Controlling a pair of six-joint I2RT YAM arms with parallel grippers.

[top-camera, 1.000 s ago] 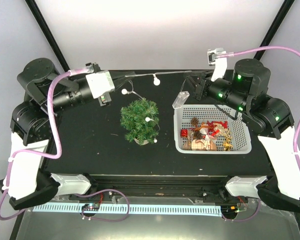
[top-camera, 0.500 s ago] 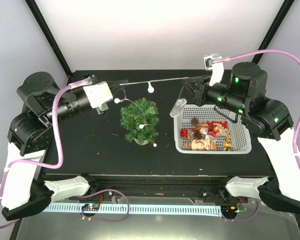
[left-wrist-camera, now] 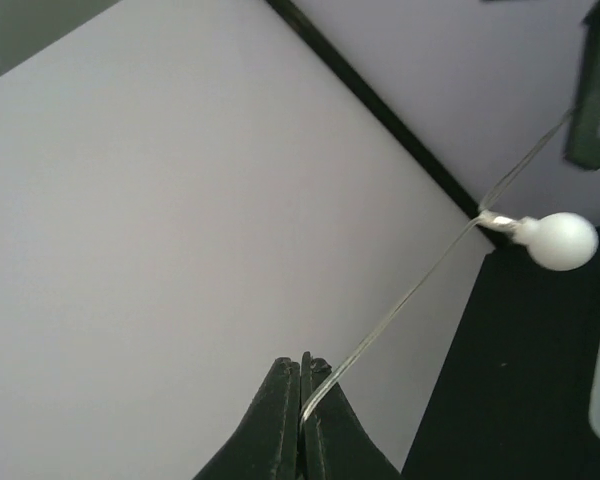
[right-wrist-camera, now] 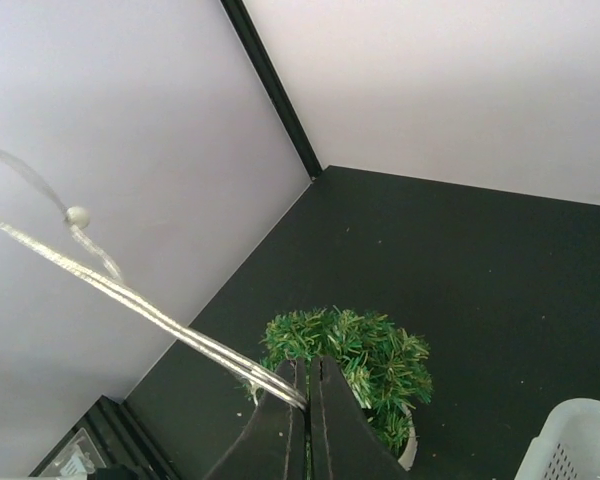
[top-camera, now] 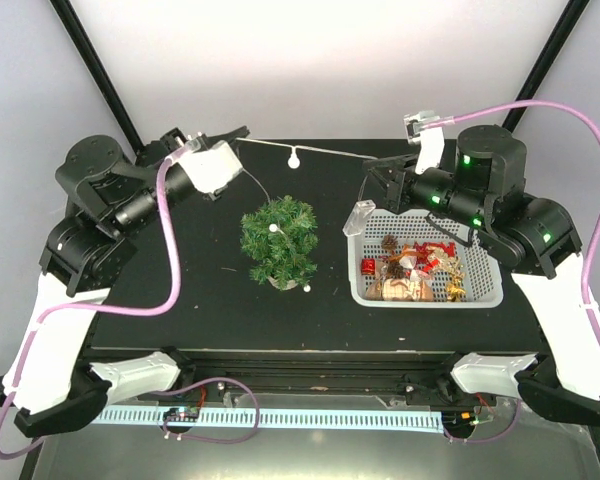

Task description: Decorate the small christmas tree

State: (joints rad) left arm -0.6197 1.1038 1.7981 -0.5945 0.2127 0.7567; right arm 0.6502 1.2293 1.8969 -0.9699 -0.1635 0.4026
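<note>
Left pincer and right pincer, each clamped on the light string stretched between them above the matte black counter — the small christmas tree stands mid-counter, just left of the white basket. Pale walls and black frame posts enclose the counter.

This is a robotics lab bench, a test cell rather than a home or shop. Two robot arms, left and right, are bolted to the near edge of a black table. Black frame posts rise at the back corners, with plain white panels closing off the back and sides. Pink cables loop loose from the arms, a white slotted cable duct runs along the front, and green status lights glow on the right arm.
</note>
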